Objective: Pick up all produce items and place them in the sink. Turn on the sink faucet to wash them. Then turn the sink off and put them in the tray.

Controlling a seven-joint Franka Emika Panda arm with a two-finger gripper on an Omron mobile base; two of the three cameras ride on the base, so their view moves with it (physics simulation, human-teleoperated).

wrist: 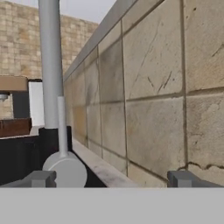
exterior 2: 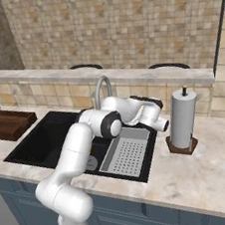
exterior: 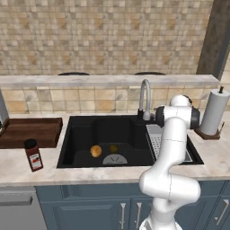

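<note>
Fruits lie on the floor of the sink (exterior: pixel 81 134): the orange-yellow fruit (exterior: pixel 95 151) sits left of the smaller olive-brown fruit (exterior: pixel 113 148), the two near each other but apart, both just behind the round grey drain (exterior: pixel 115 159). Each is round, so neither shows a long axis or a way it points. The sink is a black rectangular basin set in the worktop (exterior: pixel 211 157), its long side running left to right along the tiled wall (wrist: pixel 153 109). The faucet (exterior: pixel 144 96) stands upright at the back rim of the sink, its gooseneck curving over toward the basin; in the hand view its straight grey stem (wrist: pixel 49 65) rises vertically from a dark base, with a thin lever and a round grey knob (wrist: pixel 65 168) low beside it. The gripper (wrist: pixel 111 178) is held close to the wall, just right of the faucet base, and its fingers (wrist: pixel 41 178) stand wide apart with nothing between them. In the right base view the arm reaches across the grey perforated rack (exterior 2: pixel 127 155) toward the faucet. The tray (exterior: pixel 31 131), dark brown wood, rests on the worktop left of the sink with its long side parallel to the wall. A red-labelled jar (exterior: pixel 33 155) stands upright in front of the tray, and a paper towel roll (exterior: pixel 214 112) stands upright right of the sink.
</note>
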